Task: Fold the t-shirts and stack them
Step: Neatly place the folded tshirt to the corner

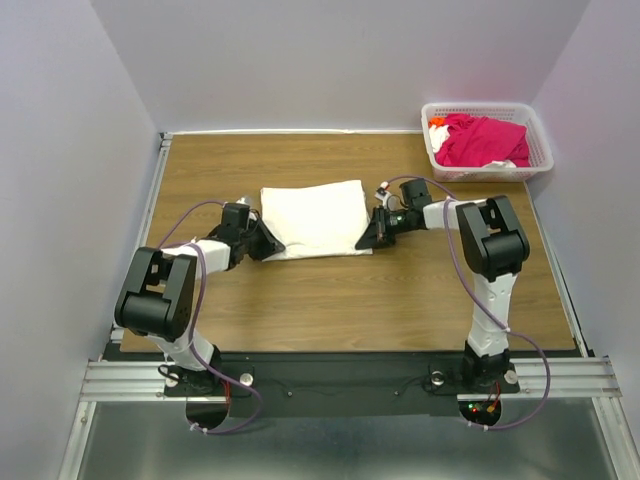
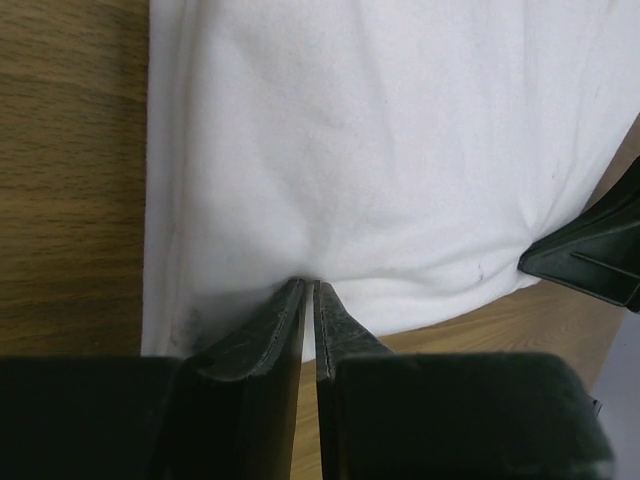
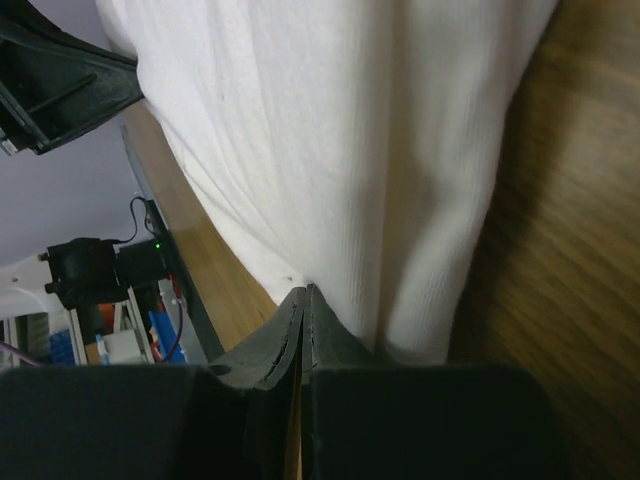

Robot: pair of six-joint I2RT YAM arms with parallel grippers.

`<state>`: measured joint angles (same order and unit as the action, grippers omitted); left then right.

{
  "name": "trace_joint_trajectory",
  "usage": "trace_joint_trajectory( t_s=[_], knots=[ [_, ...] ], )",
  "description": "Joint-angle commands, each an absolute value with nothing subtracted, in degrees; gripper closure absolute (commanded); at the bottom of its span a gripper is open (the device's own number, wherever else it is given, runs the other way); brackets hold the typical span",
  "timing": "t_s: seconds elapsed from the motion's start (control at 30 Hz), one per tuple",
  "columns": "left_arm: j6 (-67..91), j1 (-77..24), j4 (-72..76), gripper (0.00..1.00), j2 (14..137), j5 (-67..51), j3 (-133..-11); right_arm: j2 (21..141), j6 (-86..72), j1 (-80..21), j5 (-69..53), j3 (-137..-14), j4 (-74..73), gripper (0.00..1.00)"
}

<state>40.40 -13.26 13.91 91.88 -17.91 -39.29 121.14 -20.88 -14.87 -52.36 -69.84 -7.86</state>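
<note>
The off-white t-shirt [image 1: 315,217] lies partly folded as a rectangle in the middle of the table. My left gripper [image 1: 272,244] is shut on its near left corner; in the left wrist view [image 2: 310,285] the cloth [image 2: 380,150] is pinched between the jaws. My right gripper [image 1: 366,240] is shut on the near right corner; in the right wrist view [image 3: 305,290] the jaws pinch the cloth edge [image 3: 330,140]. The magenta-pink t-shirt [image 1: 482,140] lies crumpled in the basket at the back right.
The white plastic lattice basket [image 1: 540,135] stands at the table's back right corner, with a bit of white and orange cloth [image 1: 437,128] at its left end. Bare wooden table [image 1: 330,300] lies between the shirt and the arm bases.
</note>
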Motion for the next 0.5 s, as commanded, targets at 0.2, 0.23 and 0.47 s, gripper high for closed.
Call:
trace_joint_trajectory(
  t_s=[0.2,0.23,0.47],
  knots=[
    [36.74,-12.57,4.05,0.75,84.47,-13.19,-37.00,112.44,-18.63,-14.85,-38.87,-64.07,-8.88,0.98],
    [36.39,-12.57,2.39,0.70,83.51,-13.18,-37.26,110.93,-18.81,-14.85,-38.24,-63.90,-9.05,0.98],
    [32.44,-12.74,-5.26,0.27,71.29,-6.06,-43.23,99.67,-19.25,-16.61,-25.42,-67.24,-14.32,0.67]
  ],
)
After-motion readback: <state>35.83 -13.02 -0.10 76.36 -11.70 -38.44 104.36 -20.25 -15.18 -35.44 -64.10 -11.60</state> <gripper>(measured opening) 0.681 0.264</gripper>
